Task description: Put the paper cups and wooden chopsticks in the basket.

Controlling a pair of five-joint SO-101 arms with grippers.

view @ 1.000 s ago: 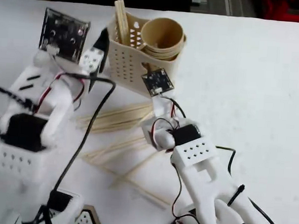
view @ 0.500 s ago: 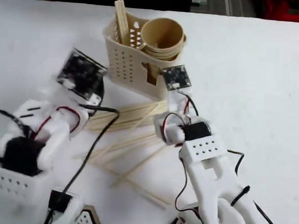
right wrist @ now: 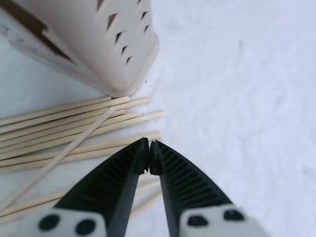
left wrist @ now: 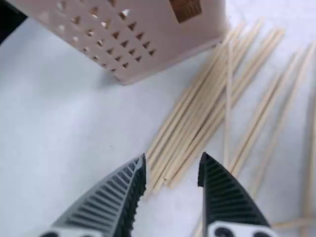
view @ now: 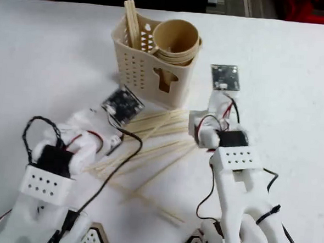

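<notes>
Wooden chopsticks [left wrist: 197,113] lie flat in a loose bundle right under the left end effector [left wrist: 173,163], which hangs released, jaws apart, tips over the near ends of the sticks and not touching them. Right end effector [right wrist: 148,145] is clenched on nothing, hovering above the stick ends next to a lower corner of the basket [right wrist: 98,44]. More sticks fan out loose across the counter [view: 286,68] between the two arms, some crossing each other. The basket stands just beyond the bundle; from above, paper cups [view: 177,37] sit stacked in its right side and a few sticks already stand upright in its left side, so cups look done and the sticks are what remains. Step in hand, as I judge it: left arm picks from the bundle. To do it well, drop straight down until the tips reach the counter, jaws set across the sticks and not along them. Take a small group only, since thin round sticks probably roll or slip out. Grip in from the ends so the sticks tip less, lift clear, turn them upright, and lower them beside the ones already in. Watch the basket wall, likely light and easy to shove, and the right arm close by.
</notes>
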